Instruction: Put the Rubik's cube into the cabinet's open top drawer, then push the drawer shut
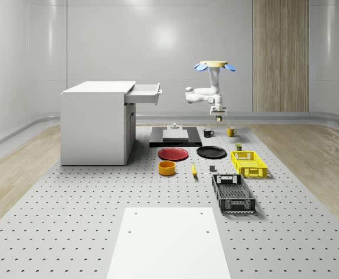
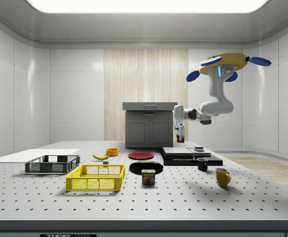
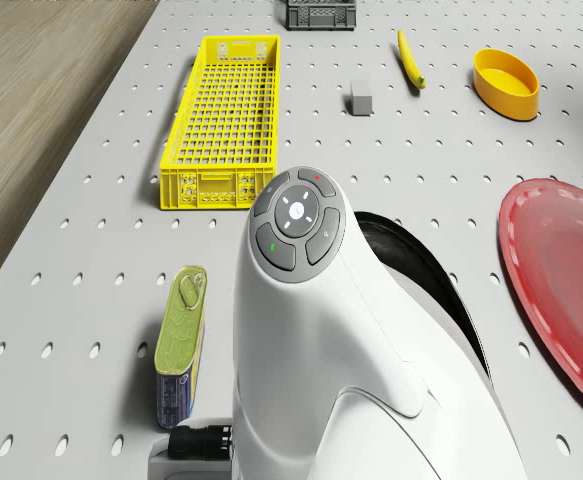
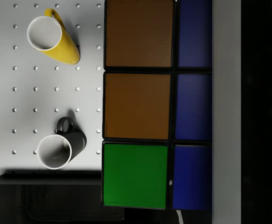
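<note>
The Rubik's cube [image 4: 138, 105] shows orange, green and blue tiles close in the wrist view, and my gripper [image 1: 218, 116] is shut on it. It hangs in the air above the black mug [image 4: 61, 147] and the yellow mug [image 4: 54, 37]. The drone [image 1: 214, 65] hovers over the far right part of the table, with the arm bent down below it. In the side view the gripper [image 2: 180, 134] hangs in front of the cabinet [image 2: 148, 129]. The white cabinet [image 1: 93, 125] stands at the whole-scene view's left, its top drawer [image 1: 145, 93] pulled open, well apart from the gripper.
A black slab [image 1: 175, 136] with a grey block lies by the cabinet. On the table are a red plate [image 1: 173, 153], a black plate [image 1: 211, 152], an orange bowl [image 1: 167, 168], a banana [image 1: 193, 169], a yellow crate [image 1: 248, 163], a black crate [image 1: 233, 193] and a can [image 3: 179, 345].
</note>
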`<state>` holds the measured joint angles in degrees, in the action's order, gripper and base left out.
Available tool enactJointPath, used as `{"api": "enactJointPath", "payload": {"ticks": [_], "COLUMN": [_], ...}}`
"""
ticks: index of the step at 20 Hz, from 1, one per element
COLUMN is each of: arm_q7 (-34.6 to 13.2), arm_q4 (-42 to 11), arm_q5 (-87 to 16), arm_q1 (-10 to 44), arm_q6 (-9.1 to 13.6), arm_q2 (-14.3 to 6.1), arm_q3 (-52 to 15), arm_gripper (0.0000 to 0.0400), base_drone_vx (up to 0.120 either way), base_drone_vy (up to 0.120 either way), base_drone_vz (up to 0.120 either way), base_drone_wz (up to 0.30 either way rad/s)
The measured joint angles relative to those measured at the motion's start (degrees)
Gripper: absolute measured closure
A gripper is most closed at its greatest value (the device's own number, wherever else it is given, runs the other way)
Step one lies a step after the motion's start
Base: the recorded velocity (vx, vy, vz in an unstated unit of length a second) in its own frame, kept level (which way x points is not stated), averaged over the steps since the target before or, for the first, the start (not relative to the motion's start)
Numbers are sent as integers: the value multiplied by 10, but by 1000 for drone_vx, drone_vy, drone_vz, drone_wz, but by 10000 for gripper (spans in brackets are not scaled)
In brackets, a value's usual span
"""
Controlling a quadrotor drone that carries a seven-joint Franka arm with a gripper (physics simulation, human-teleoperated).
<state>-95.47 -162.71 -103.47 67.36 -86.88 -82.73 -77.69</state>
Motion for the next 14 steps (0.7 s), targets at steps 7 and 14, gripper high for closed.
{"api": "enactJointPath", "payload": {"ticks": [7,14], "arm_q7": [-2,-4], "arm_q4": [0,1], "arm_q5": [4,8], "arm_q1": [2,5], "arm_q6": [-10,-18], "arm_q2": [-10,-20], "arm_q3": [-1,-3], "arm_gripper": [79,79], "base_drone_vx": [0,0], "base_drone_vy": [-120,-120], "base_drone_vz": [120,120], "base_drone_wz": [0,0]}}
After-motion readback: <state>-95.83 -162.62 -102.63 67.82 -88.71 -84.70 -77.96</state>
